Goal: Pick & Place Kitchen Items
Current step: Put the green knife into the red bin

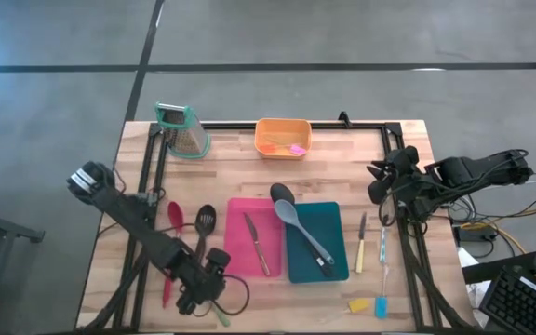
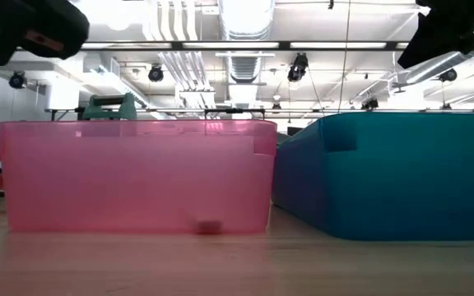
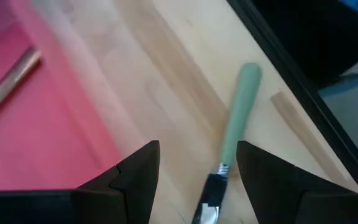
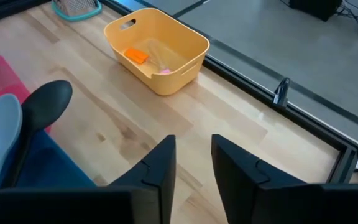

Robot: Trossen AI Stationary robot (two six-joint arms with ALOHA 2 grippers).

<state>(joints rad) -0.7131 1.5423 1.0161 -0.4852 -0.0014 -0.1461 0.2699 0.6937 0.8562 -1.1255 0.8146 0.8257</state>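
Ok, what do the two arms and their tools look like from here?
Both arms are dark, jointed and near-black. The left arm has a pale grey patch at its base end and a loose black cable by its tool. The right arm trails black cables; its tool has two flat, squared black fingers.

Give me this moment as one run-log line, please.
left gripper: open, over green-handled knife beside pink bin | right gripper: open, empty, near teal bin | orange bin: holds small pieces
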